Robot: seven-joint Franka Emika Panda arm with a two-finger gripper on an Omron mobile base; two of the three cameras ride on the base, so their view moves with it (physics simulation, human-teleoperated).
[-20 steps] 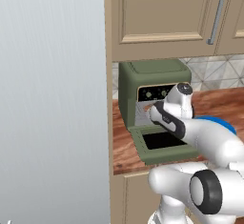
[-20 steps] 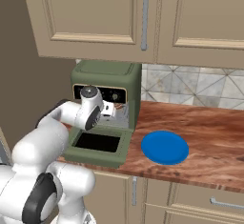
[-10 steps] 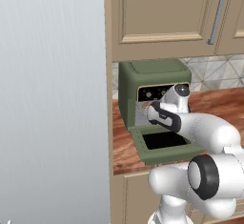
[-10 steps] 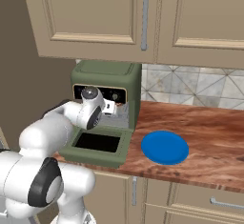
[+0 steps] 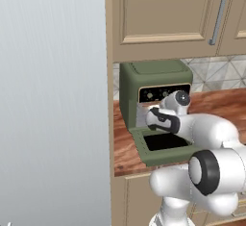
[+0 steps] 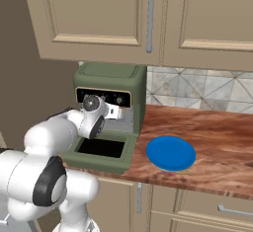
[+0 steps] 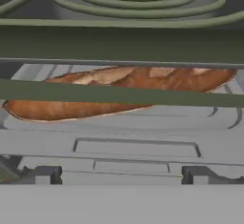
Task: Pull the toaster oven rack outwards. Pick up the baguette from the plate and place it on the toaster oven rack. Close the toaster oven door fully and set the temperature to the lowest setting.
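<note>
The toaster oven (image 6: 109,85) wears a matt olive-green shell; below its black control strip (image 6: 103,96), the toaster oven rack (image 7: 133,144) is smooth grey metal. The baguette (image 7: 114,92) looks crusty brown. Beside the oven, the plate (image 6: 171,152) is smooth blue on a polished wood-grain counter (image 6: 212,142).
</note>
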